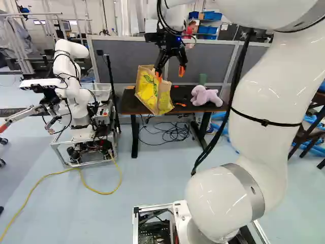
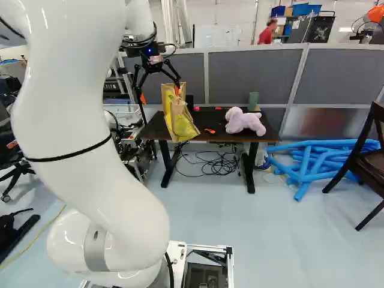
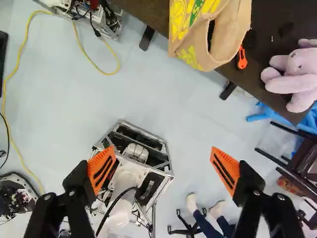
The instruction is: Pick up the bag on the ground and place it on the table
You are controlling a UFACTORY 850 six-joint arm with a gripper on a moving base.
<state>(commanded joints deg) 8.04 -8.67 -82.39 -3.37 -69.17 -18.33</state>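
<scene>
Yellow-and-brown paper bag (image 3: 210, 34) is on the dark rectangular bench (image 1: 190, 108), at its near edge, tilted, lower part seemingly past the rim. Black two-finger tool with orange pads (image 3: 163, 171) is open, fingers wide apart, nothing between them. With 12 straight ahead of the tool in the wrist view, bag lies between 12 and 1 o'clock, apart from both fingertips; its open mouth runs lengthwise roughly 12 to 6. One arm here, so no choice of side. Orange-and-black cutter (image 3: 241, 58) sits just beside the bag, 1 o'clock from the tool; lilac plush toy (image 3: 297, 74) at 2 o'clock. Green cylinder (image 2: 253, 100) stands behind the plush. Nothing seems to block moving in toward the bag. Grasping looks still to be done; likely left: approach and grip the bag. Main risk: soft paper, poor footing at the edge, could tip off.
</scene>
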